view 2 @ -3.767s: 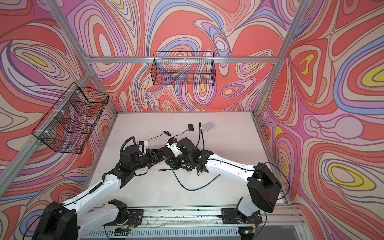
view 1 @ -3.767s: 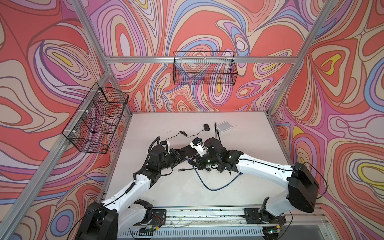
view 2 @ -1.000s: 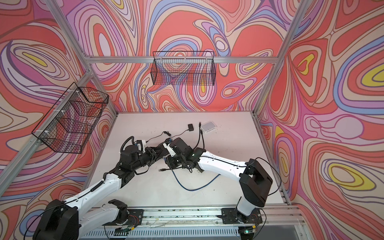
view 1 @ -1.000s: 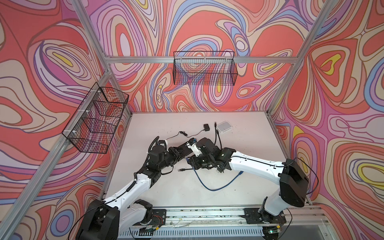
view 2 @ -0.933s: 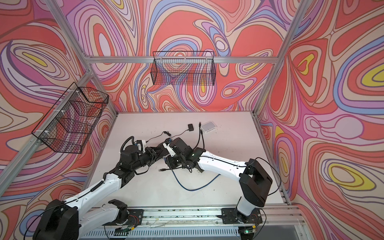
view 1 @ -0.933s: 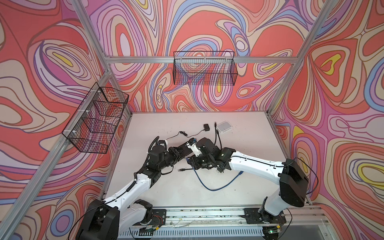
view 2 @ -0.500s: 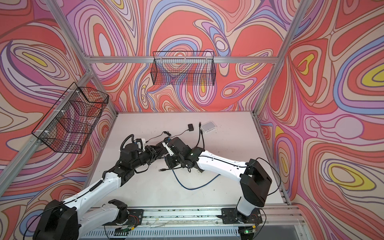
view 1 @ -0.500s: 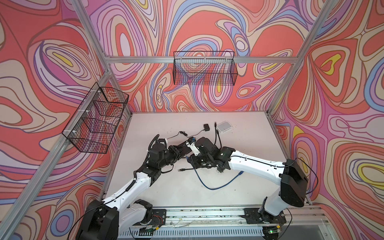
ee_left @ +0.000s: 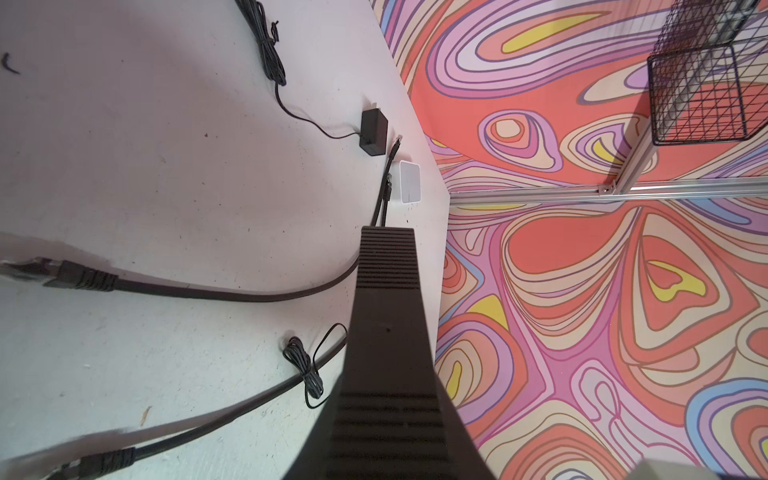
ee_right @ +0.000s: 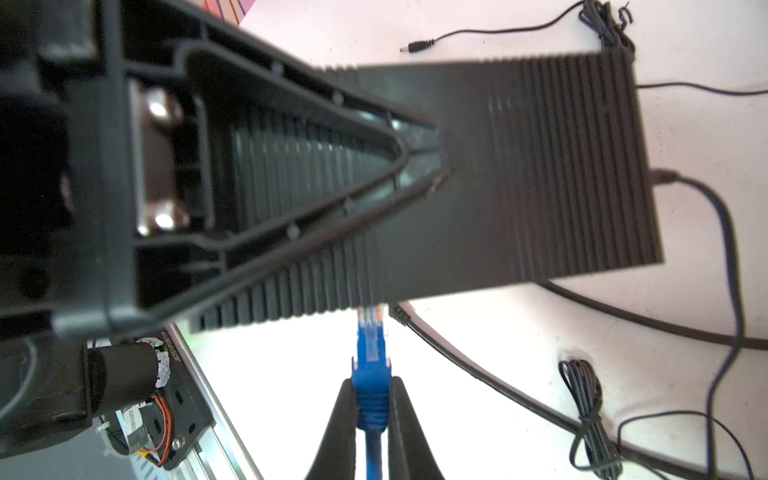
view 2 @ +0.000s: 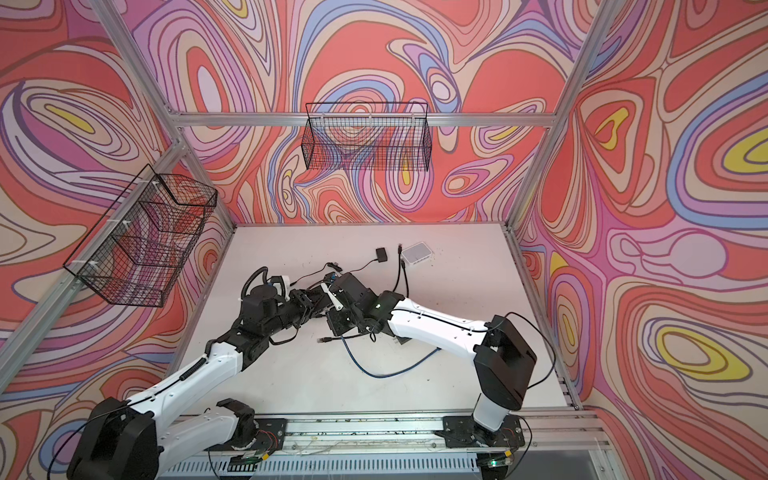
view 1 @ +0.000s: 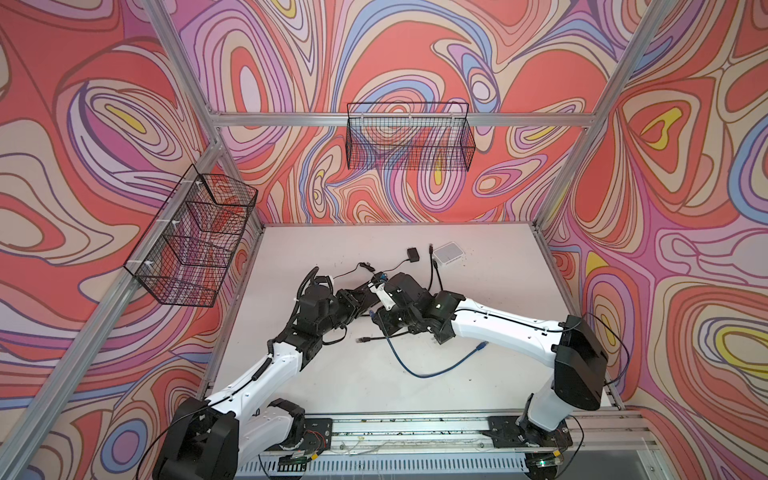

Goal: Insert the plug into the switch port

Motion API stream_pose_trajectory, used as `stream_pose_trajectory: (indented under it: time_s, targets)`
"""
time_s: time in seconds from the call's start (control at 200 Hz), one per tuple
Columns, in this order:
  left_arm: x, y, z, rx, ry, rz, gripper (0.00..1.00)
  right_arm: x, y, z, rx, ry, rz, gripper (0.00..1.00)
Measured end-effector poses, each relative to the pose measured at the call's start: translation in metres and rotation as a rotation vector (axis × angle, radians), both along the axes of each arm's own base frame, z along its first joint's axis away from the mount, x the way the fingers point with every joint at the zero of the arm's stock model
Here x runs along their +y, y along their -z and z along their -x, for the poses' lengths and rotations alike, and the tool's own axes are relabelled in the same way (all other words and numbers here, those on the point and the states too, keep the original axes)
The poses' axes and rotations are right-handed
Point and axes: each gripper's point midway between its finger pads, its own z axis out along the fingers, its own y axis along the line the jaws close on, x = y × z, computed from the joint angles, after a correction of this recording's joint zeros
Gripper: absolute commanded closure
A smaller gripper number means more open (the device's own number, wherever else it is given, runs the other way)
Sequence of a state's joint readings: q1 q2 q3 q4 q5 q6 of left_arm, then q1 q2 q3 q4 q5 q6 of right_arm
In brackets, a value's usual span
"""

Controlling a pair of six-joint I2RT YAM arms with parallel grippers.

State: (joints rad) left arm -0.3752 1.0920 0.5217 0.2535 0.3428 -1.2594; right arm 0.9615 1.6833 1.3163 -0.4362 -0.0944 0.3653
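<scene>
I could not see the port itself. In the right wrist view the black ribbed switch point(ee_right: 540, 166) was smeared with blur, and the edge facing the plug point(ee_right: 371, 353) showed no opening I could make out. The plug's clear tip sat right at that edge, but I couldn't tell whether it was touching or already partly in.

The right gripper point(ee_right: 372, 382) was clamped on the plug's blue boot, with the blue cable point(view 1: 422, 376) trailing off in a loop toward the front edge of the bench point(view 1: 332, 249). The left gripper point(ee_right: 436, 153) was clenched on the switch, one finger lying across its flat ribbed face and the other hidden beneath.

In both top views the two wrists met over the middle of the bench, a little toward its left edge, and their black housings covered the plug and most of the switch. In the left wrist view a dark tapered shape filled the centre, and I couldn't separate finger from switch there.

A white box point(view 1: 447, 251) sat near the back edge. A black adapter point(view 1: 412, 254) lay just beside it, and a black cable end lay between the two. A black cable plug point(view 1: 362, 340) lay on the bench just in front of the grippers. A thin wire bundle point(ee_right: 586, 415) and a barrel connector point(ee_right: 415, 45) lay around the switch.
</scene>
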Motion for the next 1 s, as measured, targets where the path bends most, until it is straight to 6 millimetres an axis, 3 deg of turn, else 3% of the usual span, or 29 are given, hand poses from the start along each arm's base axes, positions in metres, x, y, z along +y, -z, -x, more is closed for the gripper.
stream_pose_trajectory:
  time_s: [0.411,0.996]
  targets:
    - [-0.001,0.003,0.003,0.012,0.014,-0.019,0.94,-0.002,0.000,0.000,-0.013,-0.001,0.025,1.00]
    - [-0.001,-0.009,-0.007,-0.040,0.001,-0.011,0.98,0.002,-0.013,-0.012,-0.100,0.018,0.001,1.00]
